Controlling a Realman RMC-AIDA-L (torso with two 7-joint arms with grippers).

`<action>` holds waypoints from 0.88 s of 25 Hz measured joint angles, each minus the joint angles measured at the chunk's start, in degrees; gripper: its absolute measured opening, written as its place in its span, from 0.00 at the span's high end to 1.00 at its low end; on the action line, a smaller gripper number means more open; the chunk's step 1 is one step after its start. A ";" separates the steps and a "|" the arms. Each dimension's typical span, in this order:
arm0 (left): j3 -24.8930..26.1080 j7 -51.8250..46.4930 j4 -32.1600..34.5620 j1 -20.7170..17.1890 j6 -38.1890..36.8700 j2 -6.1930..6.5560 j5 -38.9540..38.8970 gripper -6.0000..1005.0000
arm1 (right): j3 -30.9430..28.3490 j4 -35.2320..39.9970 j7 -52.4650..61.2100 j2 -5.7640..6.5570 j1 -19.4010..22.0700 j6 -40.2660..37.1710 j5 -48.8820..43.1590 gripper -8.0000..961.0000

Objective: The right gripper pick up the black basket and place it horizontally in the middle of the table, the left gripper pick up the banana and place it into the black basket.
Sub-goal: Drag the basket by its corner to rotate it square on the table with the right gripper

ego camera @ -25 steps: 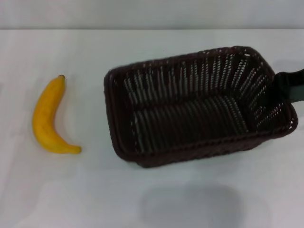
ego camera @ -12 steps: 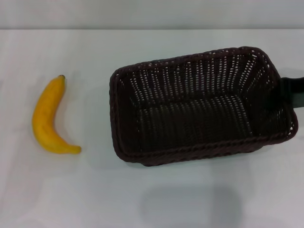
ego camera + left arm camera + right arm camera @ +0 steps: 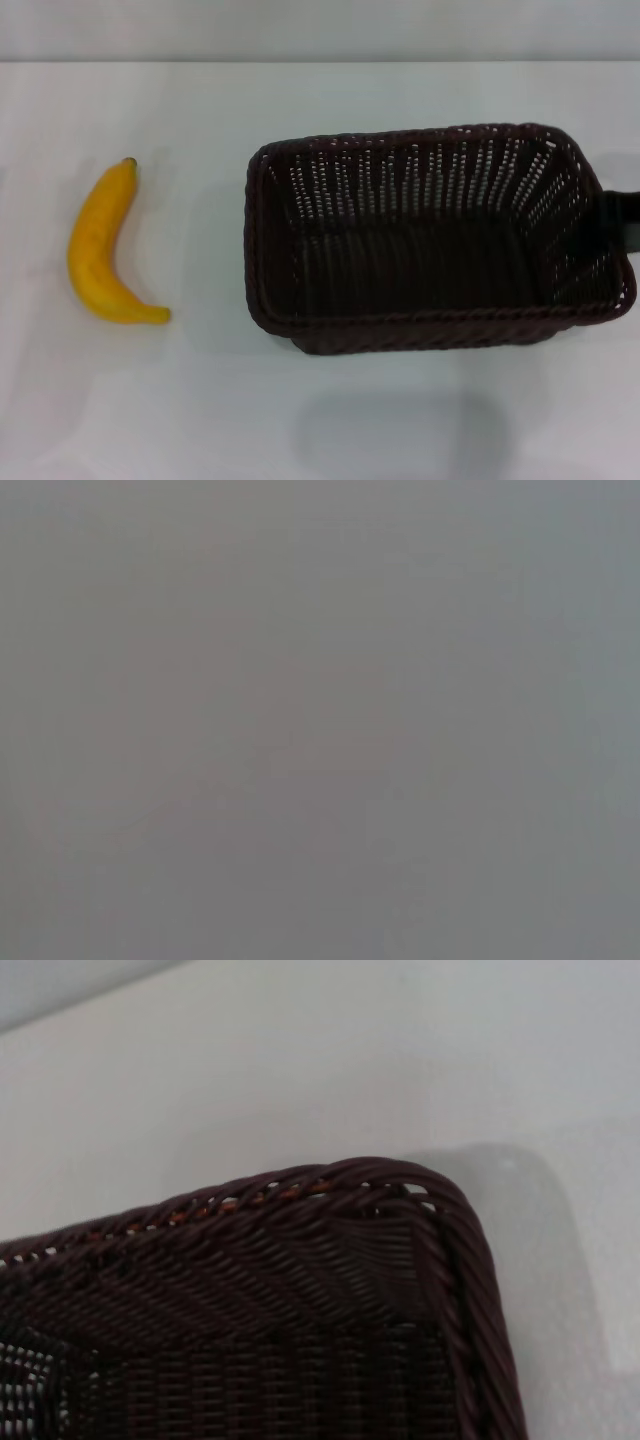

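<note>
Head view, black basket [image 3: 430,240] long axis left-right, right claw [image 3: 628,220] state unclear, banana [image 3: 100,250] apart

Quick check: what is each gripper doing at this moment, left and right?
Left gripper: not in view; its wrist camera shows only blank grey.
Right gripper: at the right end of the black basket, mostly hidden; open or shut cannot be told.

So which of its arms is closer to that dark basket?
The right. The right gripper is at the black basket's right end, by the rim. The left gripper appears in no view, so it is farther.
</note>
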State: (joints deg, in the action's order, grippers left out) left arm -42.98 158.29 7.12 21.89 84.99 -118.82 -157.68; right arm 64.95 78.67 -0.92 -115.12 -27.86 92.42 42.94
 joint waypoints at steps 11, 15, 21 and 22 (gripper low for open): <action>0.00 0.00 0.66 -0.40 0.18 -0.03 0.01 0.15 | -0.14 -0.30 -1.64 0.31 -1.96 2.87 -0.05 0.71; 0.00 0.00 0.82 -0.49 0.09 -0.11 0.01 0.15 | -0.11 1.27 -0.80 1.18 -3.00 4.44 -0.35 0.67; 0.00 0.00 0.82 -0.80 0.00 -0.10 0.00 0.15 | 0.21 2.14 0.17 3.71 -4.24 5.70 -0.34 0.66; 0.00 0.00 0.82 -0.84 0.00 -0.10 0.00 0.15 | 0.19 2.34 0.33 4.27 -4.28 5.90 -0.30 0.66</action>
State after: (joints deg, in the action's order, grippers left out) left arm -42.98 158.29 7.93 21.04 84.99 -118.92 -157.67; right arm 65.15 81.01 -0.59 -110.85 -32.14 98.32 42.63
